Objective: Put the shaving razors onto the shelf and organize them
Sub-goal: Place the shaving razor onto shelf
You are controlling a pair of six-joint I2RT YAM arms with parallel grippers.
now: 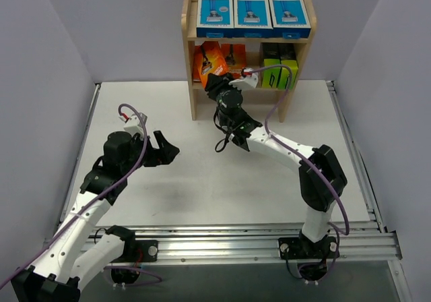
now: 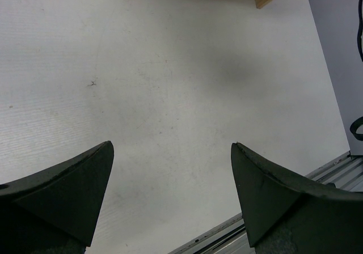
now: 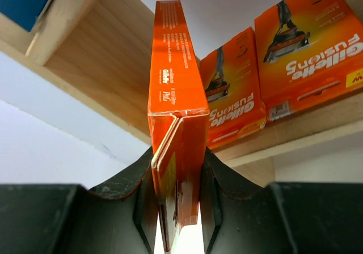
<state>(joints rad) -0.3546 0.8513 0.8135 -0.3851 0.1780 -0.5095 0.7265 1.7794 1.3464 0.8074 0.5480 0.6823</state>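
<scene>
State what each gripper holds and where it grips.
Right gripper: orange razor pack, fingers pinching its flat faces at the near end. Left gripper: nothing.

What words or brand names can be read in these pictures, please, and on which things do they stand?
"Gillette FUSION5": flat orange pack at right on the light wooden shelf.
"Gillette FUSION5": second orange pack beside it.
"Gillette" and "P&G": side of the third orange pack, clamped in the right gripper.
Too small to read: the finer print on that side; the blue-and-white boxes; the black-and-lime boxes.

White table [image 1: 202,187] enclosed by pale grey walls [image 1: 47,52]
</scene>
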